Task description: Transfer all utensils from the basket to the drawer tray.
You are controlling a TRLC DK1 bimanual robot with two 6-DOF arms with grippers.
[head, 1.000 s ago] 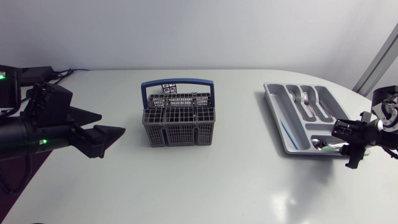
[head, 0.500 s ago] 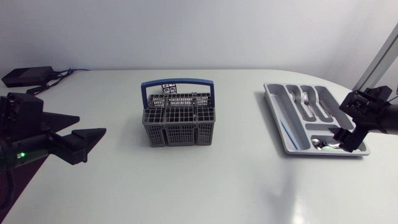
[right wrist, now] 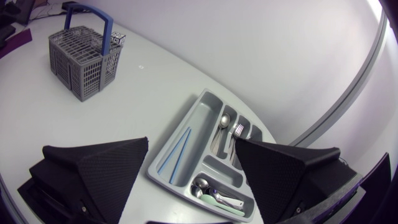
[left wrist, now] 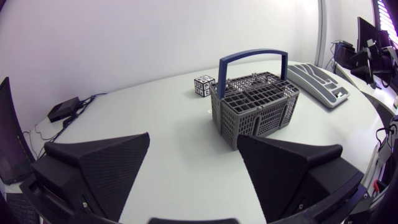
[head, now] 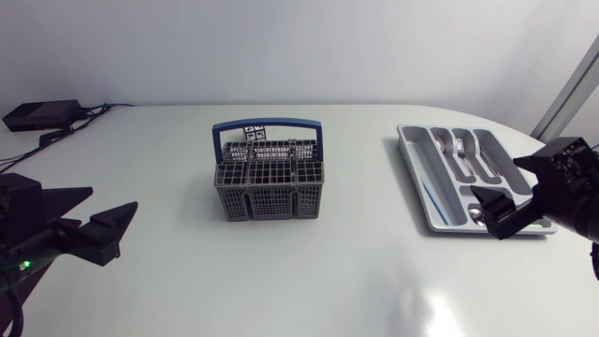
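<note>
The grey grid basket (head: pixel 269 180) with a blue handle stands mid-table, and no utensil shows above its grid. It also appears ahead of my left gripper (left wrist: pixel 258 104) and far ahead of my right gripper (right wrist: pixel 84 55). The grey drawer tray (head: pixel 417 174) lies at the right. It holds spoons (right wrist: pixel 222 122), forks (right wrist: pixel 239 130), two blue sticks (right wrist: pixel 176 153) and a green-handled piece (right wrist: pixel 217 199). My right gripper (head: pixel 493 178) hangs open above the tray's (right wrist: pixel 194 122) near end with nothing between its fingers. At the far left my left gripper (head: pixel 112 201) is open and empty, well short of the basket.
A small black-and-white marker cube (head: pixel 253 133) sits just behind the basket, also seen in the left wrist view (left wrist: pixel 203 85). A black box (head: pixel 39 114) with cables lies at the table's back left corner.
My right gripper opened over the tray's near corner, then rose and moved slightly to the left. My left arm pulled back toward the left edge, its gripper still open.
</note>
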